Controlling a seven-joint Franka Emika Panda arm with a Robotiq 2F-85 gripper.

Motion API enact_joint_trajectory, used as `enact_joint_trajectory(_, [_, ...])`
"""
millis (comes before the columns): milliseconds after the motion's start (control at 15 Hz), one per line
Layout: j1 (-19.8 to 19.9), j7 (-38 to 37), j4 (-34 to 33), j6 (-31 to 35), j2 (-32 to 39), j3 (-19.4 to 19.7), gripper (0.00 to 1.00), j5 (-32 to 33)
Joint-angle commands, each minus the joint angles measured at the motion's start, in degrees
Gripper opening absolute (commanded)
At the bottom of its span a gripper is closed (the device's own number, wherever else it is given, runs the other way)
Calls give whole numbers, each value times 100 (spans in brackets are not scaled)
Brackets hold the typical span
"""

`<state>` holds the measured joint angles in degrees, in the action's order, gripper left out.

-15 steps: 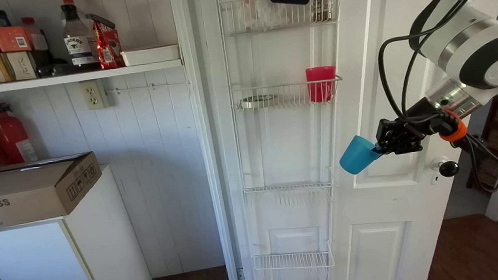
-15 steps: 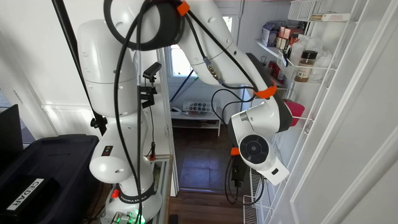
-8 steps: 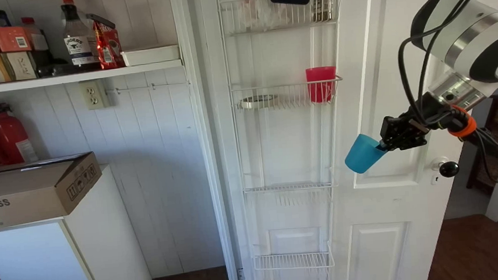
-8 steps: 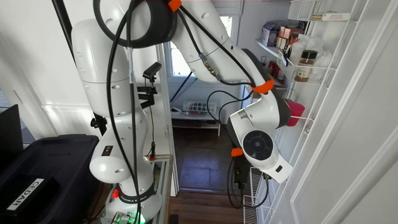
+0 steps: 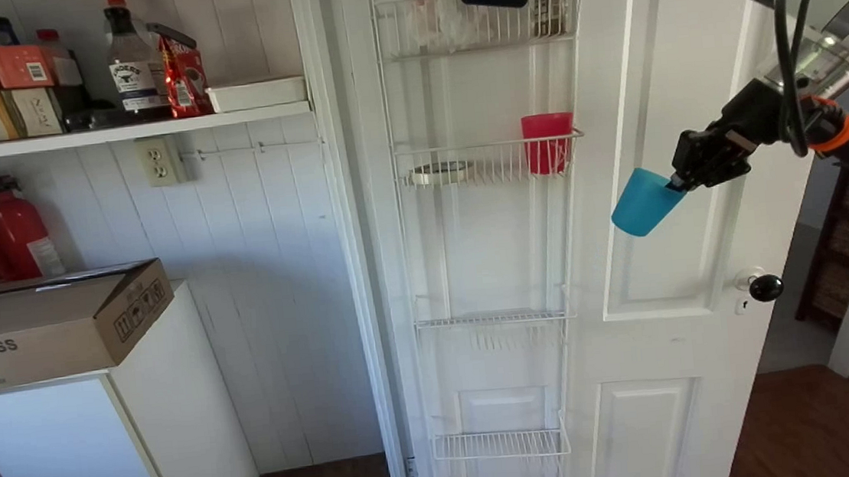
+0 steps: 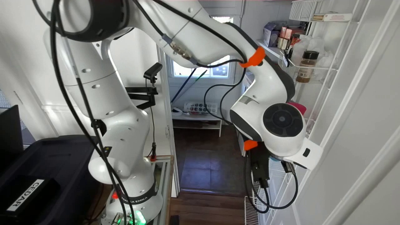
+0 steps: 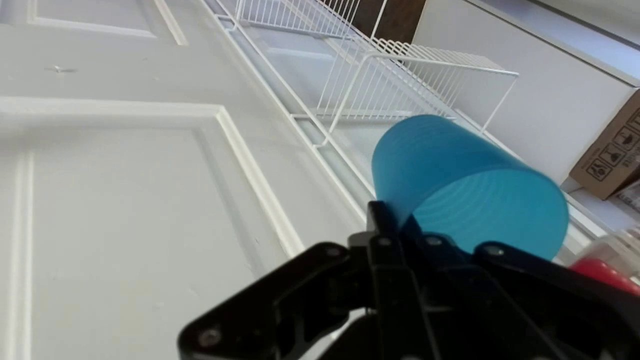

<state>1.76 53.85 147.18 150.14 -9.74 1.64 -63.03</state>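
Observation:
A blue cup (image 5: 646, 202) hangs tilted in the air in front of the white door, with my gripper (image 5: 675, 184) shut on its rim. In the wrist view the blue cup (image 7: 440, 145) lies on its side, mouth toward the camera; the gripper (image 7: 397, 215) pinches the wall with one finger outside and one inside. Only a sliver of the cup (image 6: 275, 158) shows below the wrist in an exterior view; the fingers are hidden there. To the left, a pink cup (image 5: 548, 144) stands in a basket of the wire rack, partly covered by the arm in an exterior view.
The white wire rack (image 5: 491, 319) runs down the door, with a round tin (image 5: 440, 173) beside the pink cup. A black door knob (image 5: 765, 288) sticks out below the gripper. A cardboard box (image 5: 25, 327) tops a white cabinet; bottles fill a wall shelf (image 5: 230, 119).
The gripper, carrying the blue cup, has moved up and to the right, away from the rack, in an exterior view. The grip on the rim has stayed the same.

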Motion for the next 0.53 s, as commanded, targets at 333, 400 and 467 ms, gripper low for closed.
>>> enact_joint_trajectory(333, [83,-1548,-500,-1485,-1104,360,1,1444])
enact_joint_trajectory(400, [48,-1675,-615,-1609,-1150,339,1,1530])
enact_joint_trajectory(467, [26,-1813,-726,-1680,-1187,303,1,1680])
